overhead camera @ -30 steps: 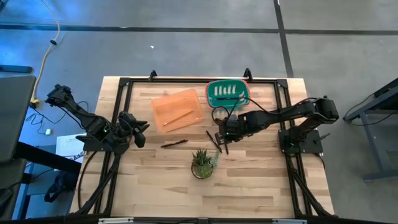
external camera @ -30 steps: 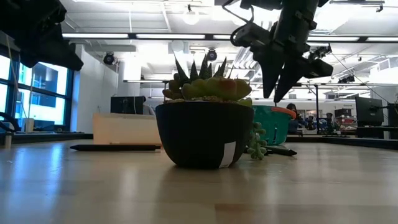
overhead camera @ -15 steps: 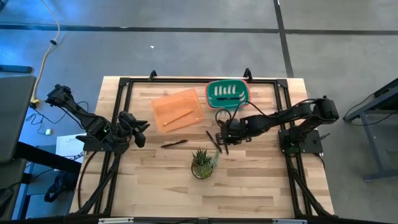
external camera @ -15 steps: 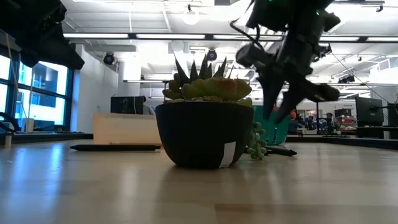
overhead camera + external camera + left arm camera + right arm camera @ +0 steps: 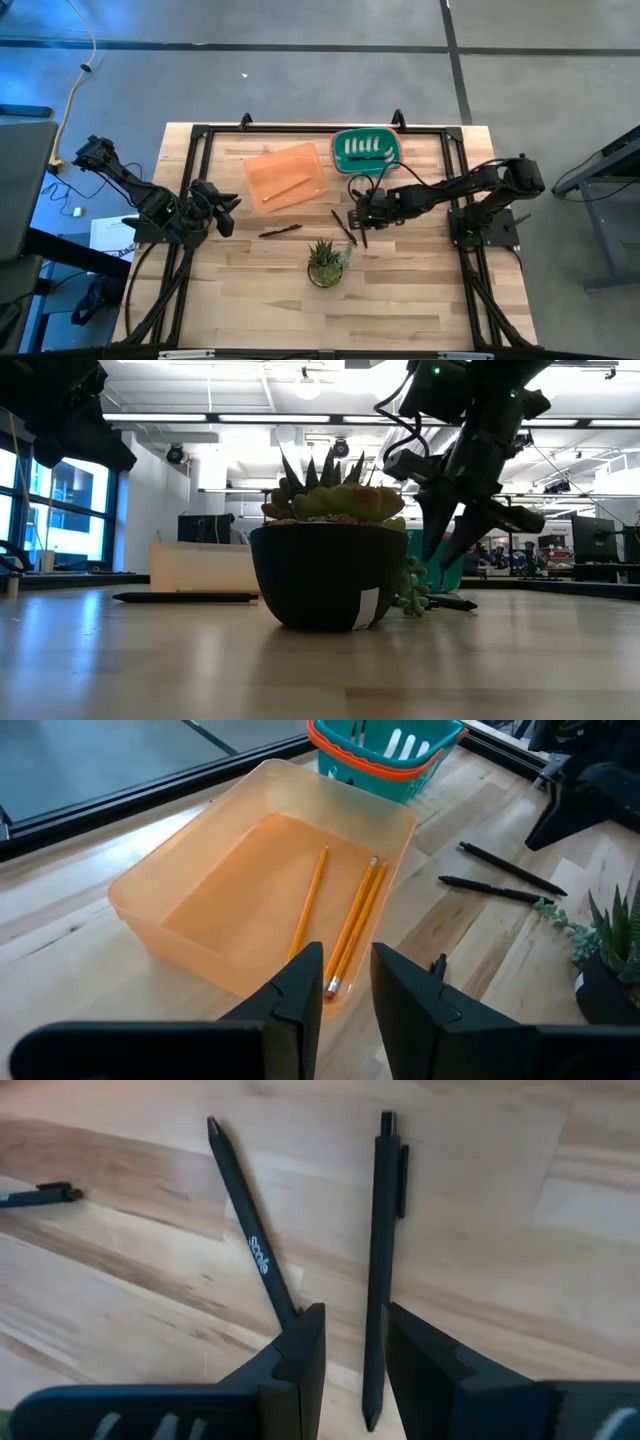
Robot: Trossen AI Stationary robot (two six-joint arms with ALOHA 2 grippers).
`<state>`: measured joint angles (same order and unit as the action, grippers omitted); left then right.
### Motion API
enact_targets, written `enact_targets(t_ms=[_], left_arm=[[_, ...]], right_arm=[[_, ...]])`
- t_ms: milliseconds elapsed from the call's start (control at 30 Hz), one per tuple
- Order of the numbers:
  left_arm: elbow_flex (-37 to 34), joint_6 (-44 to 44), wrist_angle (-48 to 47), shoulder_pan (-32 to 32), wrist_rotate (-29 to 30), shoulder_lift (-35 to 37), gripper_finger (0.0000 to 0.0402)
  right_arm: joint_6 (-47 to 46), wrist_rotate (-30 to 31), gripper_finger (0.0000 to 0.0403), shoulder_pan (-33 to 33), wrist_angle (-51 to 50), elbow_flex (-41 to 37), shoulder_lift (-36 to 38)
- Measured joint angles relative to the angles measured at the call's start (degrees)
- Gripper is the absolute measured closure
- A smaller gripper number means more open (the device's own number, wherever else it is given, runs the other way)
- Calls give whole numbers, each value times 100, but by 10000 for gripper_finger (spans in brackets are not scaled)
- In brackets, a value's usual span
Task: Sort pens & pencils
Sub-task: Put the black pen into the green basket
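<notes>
Near the middle of the bench, my right gripper (image 5: pixel 357 224) has dropped over two pens (image 5: pixel 375 1250) since a second ago, swinging from a steeper pose to a slant, fingers a narrow gap apart and empty, one pen lined up between them. That reads as the approach to a pick, with the grasp not yet made. A third pen (image 5: pixel 280 231) lies alone toward the left. Three pencils (image 5: pixel 345 915) already rest in the orange tray (image 5: pixel 180 880) by the far edge, next to the teal basket (image 5: pixel 367 148). My left gripper (image 5: pixel 222 210) waits at the left side, narrowly open, holding nothing. Close beside my pens stands the plant (image 5: pixel 326 262), which crowds any low sweep.
</notes>
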<state>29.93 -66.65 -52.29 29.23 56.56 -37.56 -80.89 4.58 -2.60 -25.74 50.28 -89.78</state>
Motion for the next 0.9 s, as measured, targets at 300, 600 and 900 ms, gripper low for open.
enact_targets(t_ms=[300,600,900], left_arm=[[2,1,52,0,26,-2,325],[2,7,140,-1,97,-2,325],[2,11,144,0,113,-2,325]], right_arm=[[363,-158,312,112,146,163,-443],[536,-136,335,112,-229,258,-472],[641,-262,314,112,10,258,-670]])
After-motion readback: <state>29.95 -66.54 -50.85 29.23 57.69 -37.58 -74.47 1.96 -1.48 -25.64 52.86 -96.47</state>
